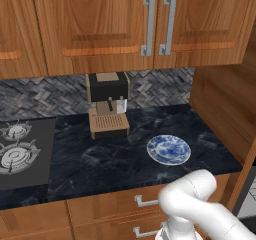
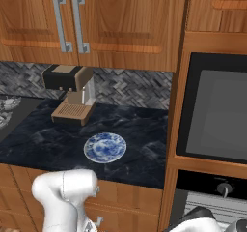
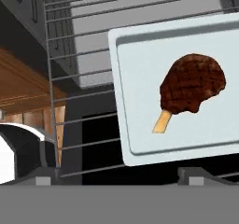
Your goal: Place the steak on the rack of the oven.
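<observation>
Wood cabinets (image 1: 100, 24) span the wall above a dark marbled counter (image 1: 120, 159). To the right of the counter, in the right base view, stands a tall wood column holding a black-framed appliance with a grey window (image 2: 217, 115), and below it the oven (image 2: 212, 187) (black front, one knob visible).

My white arm (image 1: 195, 204) bends low in front of the counter drawers. Stovetop (image 1: 20, 154) with ring burners sits at the counter's left end. Black-and-tan coffee machine (image 1: 107, 104) stands against the backsplash. Blue-and-white plate (image 1: 169, 149) lies bare on the counter, right of the machine and well apart from it.

Hand view: wire rack (image 3: 70, 78) of grey bars, with a pale tray (image 3: 135, 125) resting on it. The steak (image 3: 191, 88) lies on the tray, its yellow-orange end pointing toward lower left of the view.

My gripper (image 3: 120, 177): fingertips (image 3: 46, 175) spread wide apart at the view's bottom, nothing between them, clear of the steak.
</observation>
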